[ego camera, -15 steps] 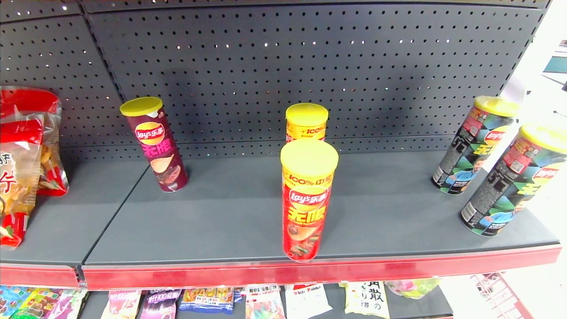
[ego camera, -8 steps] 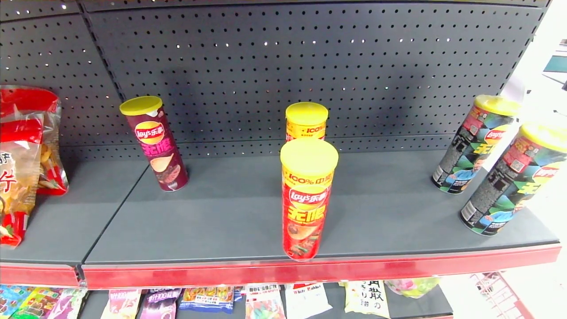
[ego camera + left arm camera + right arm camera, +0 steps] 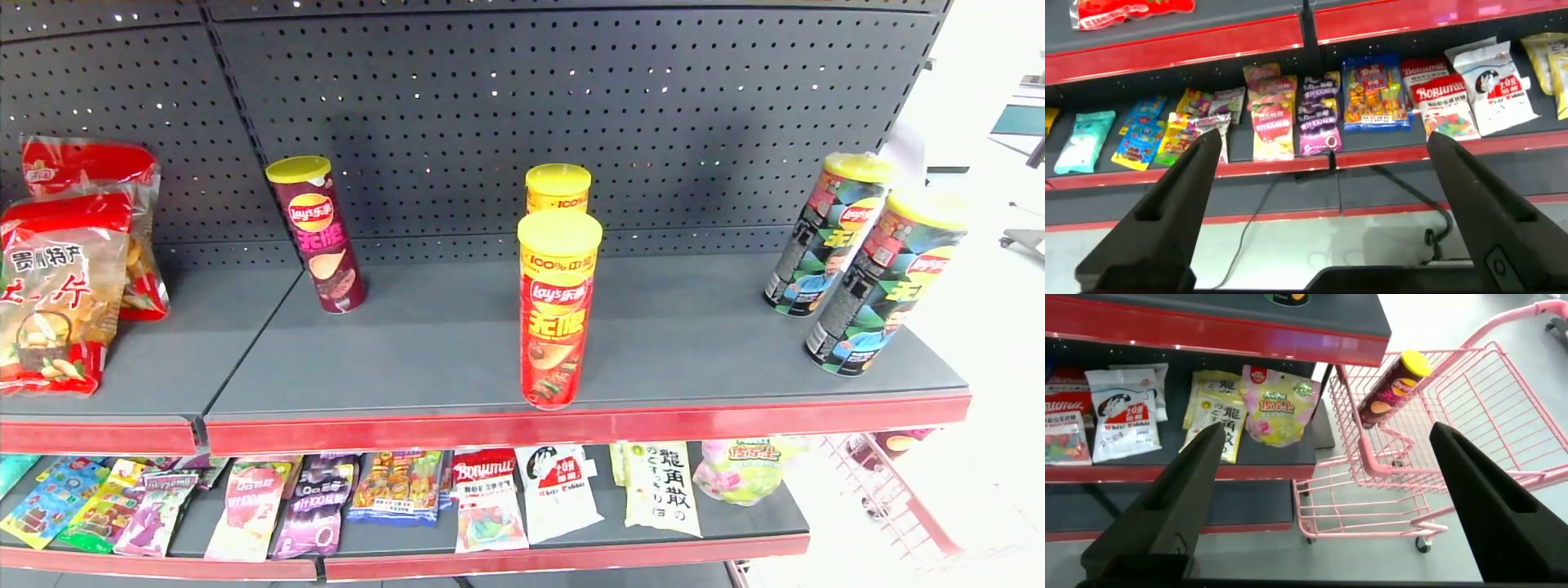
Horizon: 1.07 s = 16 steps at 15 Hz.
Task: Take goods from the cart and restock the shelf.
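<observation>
A pink cart stands right of the shelf unit, and a maroon can with a yellow lid leans inside it. My right gripper hangs open and empty in front of the lower shelf, apart from the cart. My left gripper is also open and empty, facing the lower shelf's packets. On the grey upper shelf stand a maroon can, two red cans in a row front to back, and two black-and-green cans at the right end.
Red snack bags fill the upper shelf's left end. Several flat packets lie along the lower shelf. The cart's corner shows at the lower right. Bare shelf lies between the can groups.
The whole head picture has shifted: the camera sits farther back and lower, so the lower shelf and cart corner show more. The cans keep their places.
</observation>
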### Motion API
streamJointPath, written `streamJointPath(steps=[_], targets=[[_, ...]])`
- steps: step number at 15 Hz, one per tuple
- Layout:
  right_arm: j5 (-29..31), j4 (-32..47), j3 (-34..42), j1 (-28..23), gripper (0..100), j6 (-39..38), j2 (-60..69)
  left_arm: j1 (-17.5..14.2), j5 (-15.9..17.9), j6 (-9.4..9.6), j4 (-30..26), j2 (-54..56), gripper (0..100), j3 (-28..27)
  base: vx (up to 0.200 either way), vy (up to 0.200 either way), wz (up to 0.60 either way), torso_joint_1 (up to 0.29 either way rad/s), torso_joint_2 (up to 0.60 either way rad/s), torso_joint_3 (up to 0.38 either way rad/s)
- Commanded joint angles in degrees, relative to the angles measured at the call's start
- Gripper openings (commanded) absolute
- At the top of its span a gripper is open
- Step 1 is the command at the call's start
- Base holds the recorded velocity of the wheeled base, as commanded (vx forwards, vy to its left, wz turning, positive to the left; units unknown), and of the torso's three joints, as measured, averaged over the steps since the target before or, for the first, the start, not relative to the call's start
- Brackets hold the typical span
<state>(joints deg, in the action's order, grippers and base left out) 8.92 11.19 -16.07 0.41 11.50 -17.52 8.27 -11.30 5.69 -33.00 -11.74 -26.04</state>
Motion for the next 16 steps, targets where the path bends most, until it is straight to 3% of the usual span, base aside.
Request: streamJointPath(steps=[1, 16], targets=[[-0.13, 0.15, 0.42, 0.02, 100, 0.02, 0.73, 0.0, 0.05, 0.02, 0.13, 0.4, 100, 0.29, 0.0, -0.2, 0.0, 0.017, 0.01, -0.002], [-0.22, 0.15, 0.77, 0.11, 100, 0.72, 1.96, -0.09, -0.13, 2.13, 1.97, 2.69, 100, 0.99, 0.0, -0.2, 0.0, 0.003, 0.0, 0.003]])
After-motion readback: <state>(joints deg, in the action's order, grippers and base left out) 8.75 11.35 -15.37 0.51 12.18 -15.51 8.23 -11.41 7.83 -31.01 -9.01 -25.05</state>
